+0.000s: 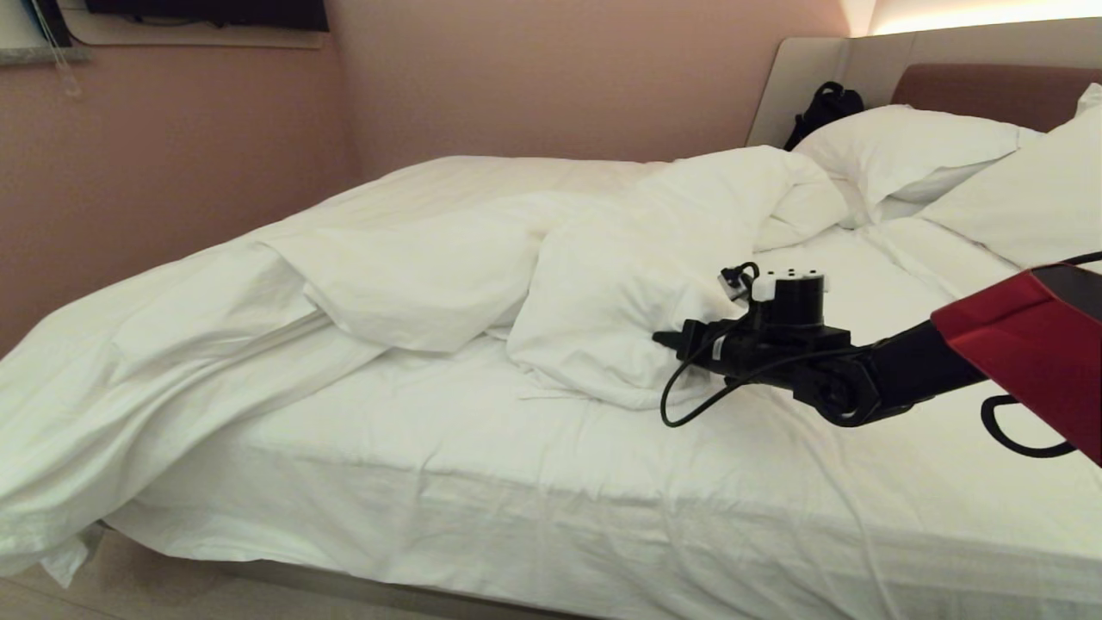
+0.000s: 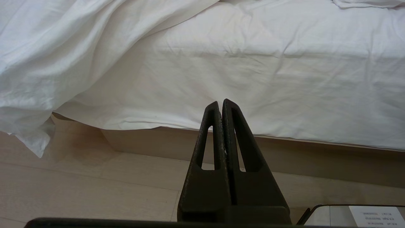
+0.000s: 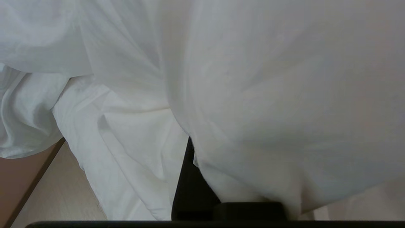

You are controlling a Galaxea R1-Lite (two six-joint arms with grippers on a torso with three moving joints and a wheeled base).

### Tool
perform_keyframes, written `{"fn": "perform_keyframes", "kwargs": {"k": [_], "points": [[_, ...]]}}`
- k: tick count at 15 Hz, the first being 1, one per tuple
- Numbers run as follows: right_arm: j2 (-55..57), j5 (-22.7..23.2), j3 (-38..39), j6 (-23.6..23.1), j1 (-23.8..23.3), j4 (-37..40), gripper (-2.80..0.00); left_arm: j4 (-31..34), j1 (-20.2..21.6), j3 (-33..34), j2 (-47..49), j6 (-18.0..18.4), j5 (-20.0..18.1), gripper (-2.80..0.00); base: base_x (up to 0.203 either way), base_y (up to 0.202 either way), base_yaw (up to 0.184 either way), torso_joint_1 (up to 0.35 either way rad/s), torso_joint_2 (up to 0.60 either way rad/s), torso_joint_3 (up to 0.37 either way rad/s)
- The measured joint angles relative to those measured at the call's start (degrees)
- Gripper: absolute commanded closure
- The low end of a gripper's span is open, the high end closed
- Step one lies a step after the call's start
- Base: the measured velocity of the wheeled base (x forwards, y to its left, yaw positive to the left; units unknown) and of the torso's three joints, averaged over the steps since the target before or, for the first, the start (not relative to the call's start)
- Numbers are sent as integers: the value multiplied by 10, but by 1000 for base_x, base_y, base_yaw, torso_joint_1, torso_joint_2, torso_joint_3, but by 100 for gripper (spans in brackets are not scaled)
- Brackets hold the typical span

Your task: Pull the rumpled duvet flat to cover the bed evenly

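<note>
The puffy white duvet (image 1: 413,267) lies rumpled across the far half of the bed (image 1: 516,482), folded back in a heap at the middle, and one end spills over the left corner toward the floor. My right gripper (image 1: 661,337) reaches in from the right, level with the near edge of that heap, and is shut on a fold of the duvet (image 3: 269,95). The cloth drapes over it, so only one dark finger (image 3: 186,183) shows. My left gripper (image 2: 220,103) is shut and empty, hanging low above the floor and pointing at the mattress side (image 2: 284,79).
Two plump pillows (image 1: 904,146) (image 1: 1033,189) lean on the padded headboard (image 1: 990,90) at the right, with a black bag (image 1: 822,108) behind them. A pink wall runs behind the bed. The platform base (image 2: 158,142) meets pale wooden floor (image 2: 79,190).
</note>
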Motion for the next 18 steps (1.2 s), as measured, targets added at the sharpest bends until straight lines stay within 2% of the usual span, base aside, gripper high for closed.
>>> {"fn": "perform_keyframes", "kwargs": {"k": [10,18], "points": [[-28,-3,15,1,-1,6,0,0,0,0,0,0,0,0,0,0,0,0,0,0],[-60,-35,14,1,-2,66,0,0,0,0,0,0,0,0,0,0,0,0,0,0]]}}
